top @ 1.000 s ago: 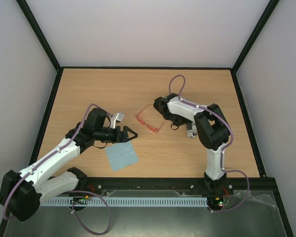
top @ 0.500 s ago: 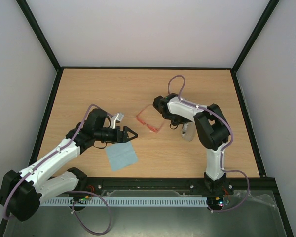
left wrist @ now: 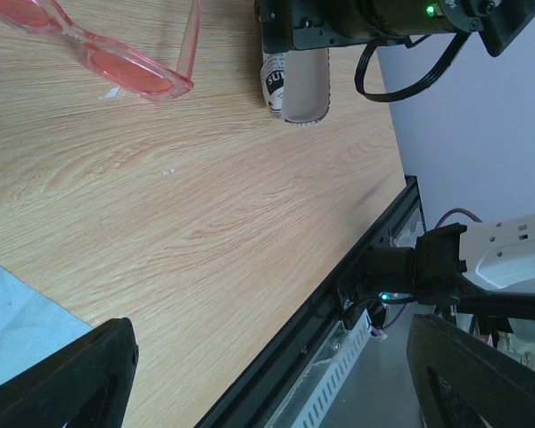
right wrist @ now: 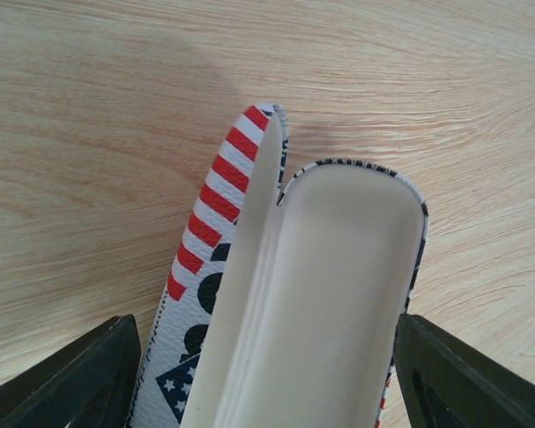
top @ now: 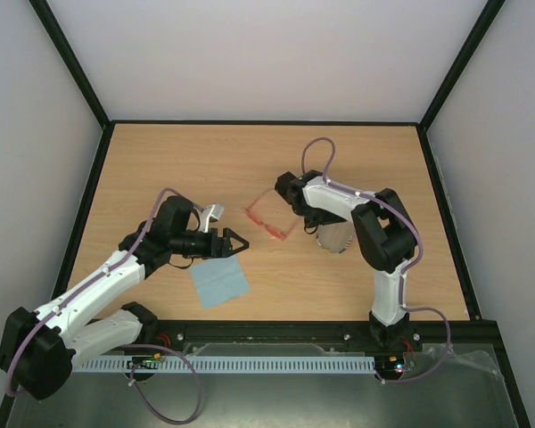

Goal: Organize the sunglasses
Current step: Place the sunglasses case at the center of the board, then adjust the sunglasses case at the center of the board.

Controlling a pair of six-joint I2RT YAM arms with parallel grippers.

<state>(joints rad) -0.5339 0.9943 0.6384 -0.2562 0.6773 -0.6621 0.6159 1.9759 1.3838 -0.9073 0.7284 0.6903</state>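
- Sunglasses (top: 269,223) lie flat on the wood-grain table (top: 160,169), between the two arms. The frame is thin, translucent red-orange plastic with slim temple arms swung out (the lenses look pink in the left wrist view).
- Just to their right, not touching them, is the case (right wrist: 339,285). It is an oval hard shell, hinged open, with red-and-white stripes and navy stars outside and a smooth cream lining inside.
- A light blue square cloth (top: 219,282) lies flat near the front rail.
- The right gripper (right wrist: 263,357) has its fingers set wide across the case's width, one on each long edge, open around it, not pinching it.
- The left gripper (top: 234,241) is spread wide and holds nothing. It hangs just beyond the cloth's far corner, tips pointing toward the sunglasses.
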